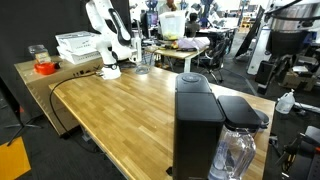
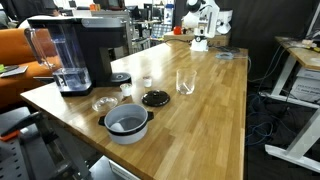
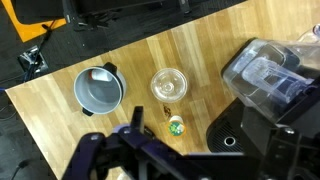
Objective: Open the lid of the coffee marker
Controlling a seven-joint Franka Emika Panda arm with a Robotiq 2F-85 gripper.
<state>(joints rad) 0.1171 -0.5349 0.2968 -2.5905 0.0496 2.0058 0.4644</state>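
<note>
Beside the coffee maker (image 2: 80, 50), one pot (image 2: 127, 123), one glass (image 2: 185, 81) and one dark disc (image 2: 155, 97) are sitting; the gripper (image 3: 185, 150) is gaping wide.

Light wood in a plank pattern is seen on the tabletop (image 1: 110, 110). Black is noted for the coffee maker (image 2: 95, 40), its tank (image 2: 55, 55) clear. The pot (image 2: 126, 124) is coloured grey, the round lid (image 2: 155, 98) black, the glass (image 2: 185, 82) clear, the robot arm (image 1: 105, 40) white.
</note>
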